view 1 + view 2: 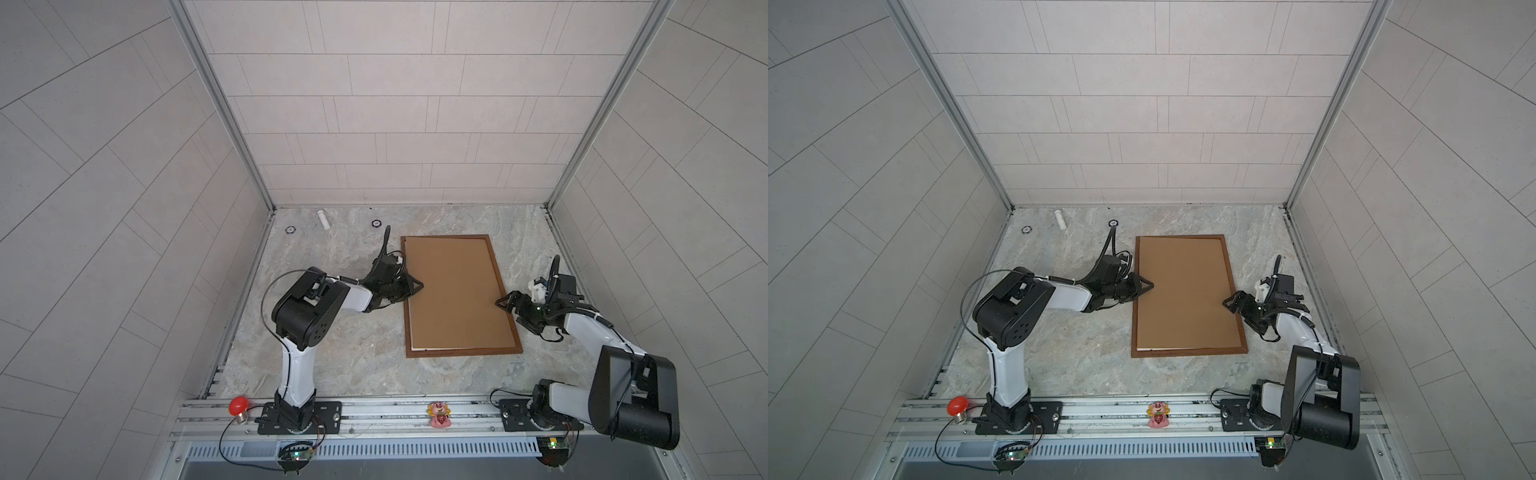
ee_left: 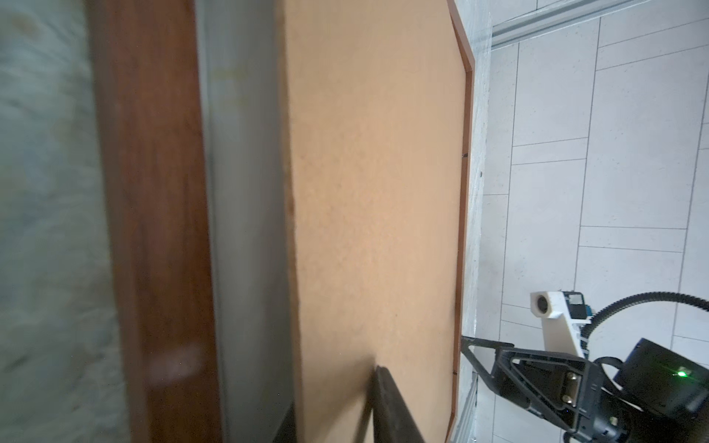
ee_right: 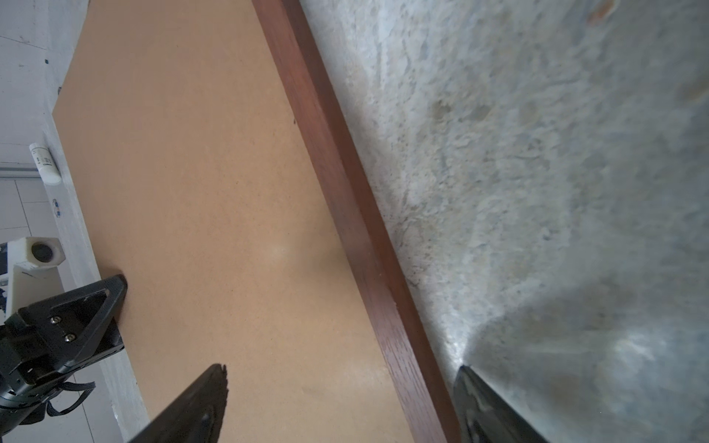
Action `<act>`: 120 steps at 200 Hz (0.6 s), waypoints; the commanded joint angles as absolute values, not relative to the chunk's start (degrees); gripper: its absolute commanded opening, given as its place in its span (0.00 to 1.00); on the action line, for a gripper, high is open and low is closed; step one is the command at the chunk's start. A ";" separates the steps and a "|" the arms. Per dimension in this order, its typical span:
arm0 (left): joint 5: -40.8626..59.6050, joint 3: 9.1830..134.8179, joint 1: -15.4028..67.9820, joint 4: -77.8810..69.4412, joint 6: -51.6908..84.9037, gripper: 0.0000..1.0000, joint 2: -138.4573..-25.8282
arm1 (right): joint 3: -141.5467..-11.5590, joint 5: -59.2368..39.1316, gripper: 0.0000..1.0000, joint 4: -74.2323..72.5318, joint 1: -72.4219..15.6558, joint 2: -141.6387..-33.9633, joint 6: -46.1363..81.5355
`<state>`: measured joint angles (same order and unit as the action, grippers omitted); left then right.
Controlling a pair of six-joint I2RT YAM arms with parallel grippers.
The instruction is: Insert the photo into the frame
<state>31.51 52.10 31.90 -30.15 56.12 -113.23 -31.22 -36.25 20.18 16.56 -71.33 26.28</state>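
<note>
We seem to be seating the backing board [image 1: 457,291]: left hand [image 1: 419,286] pinches its edge, right hand [image 1: 505,300] gapes astride the frame [image 1: 465,351]. Next, press it flat.

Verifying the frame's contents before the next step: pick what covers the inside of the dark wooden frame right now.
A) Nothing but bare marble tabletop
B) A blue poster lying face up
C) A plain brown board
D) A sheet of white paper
C: in a top view a plain brown backing board fills the inside of the frame, and no blue print shows anywhere.
</note>
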 commanded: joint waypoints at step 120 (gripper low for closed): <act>23.80 51.61 30.07 -35.68 61.40 0.00 -113.76 | -27.93 -38.53 0.88 18.22 16.70 -71.39 25.40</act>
<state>30.22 51.92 31.09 -35.90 61.45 -113.32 -29.04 -37.17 17.32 16.62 -71.66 25.96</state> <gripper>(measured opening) 0.159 0.879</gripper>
